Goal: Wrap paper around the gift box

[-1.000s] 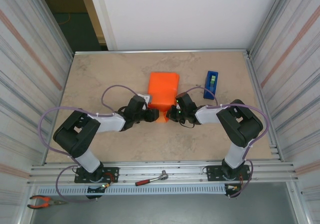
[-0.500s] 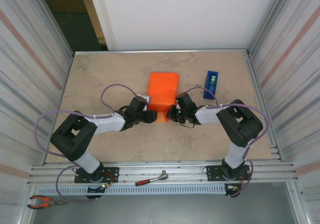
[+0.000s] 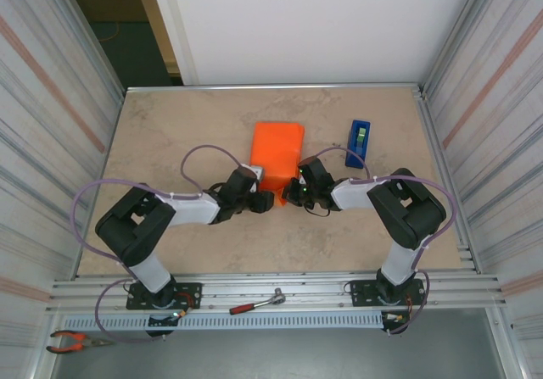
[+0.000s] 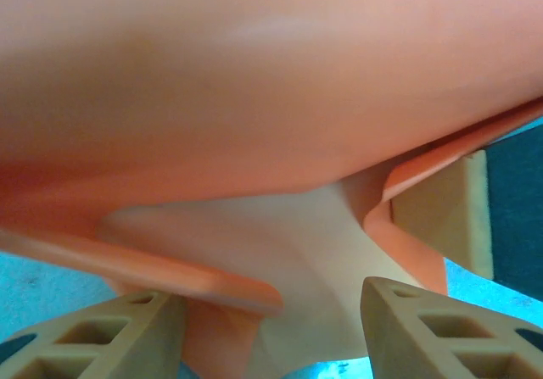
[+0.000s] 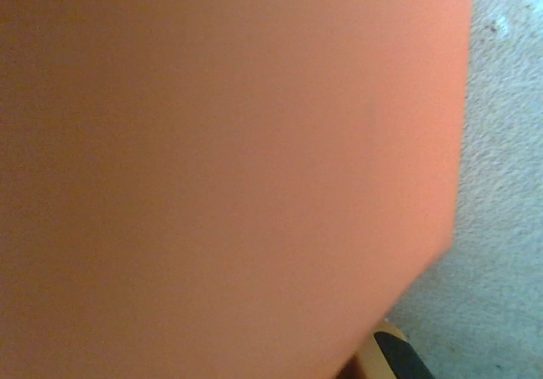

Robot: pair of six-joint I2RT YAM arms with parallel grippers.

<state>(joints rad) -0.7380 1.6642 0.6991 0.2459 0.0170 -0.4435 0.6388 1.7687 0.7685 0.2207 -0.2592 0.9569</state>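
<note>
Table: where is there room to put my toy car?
Bare tabletop lies left of the orange paper, up to the left wall, and along the far edge behind it. Crowded at the paper's near end, where the left gripper and right gripper meet, and beside the blue tape dispenser.

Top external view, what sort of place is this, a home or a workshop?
Probably a lab or workshop robot cell: a beige table walled by ribbed metal panels, an aluminium rail along its near edge, and a ratchet wrench and pliers lying by it.
</note>
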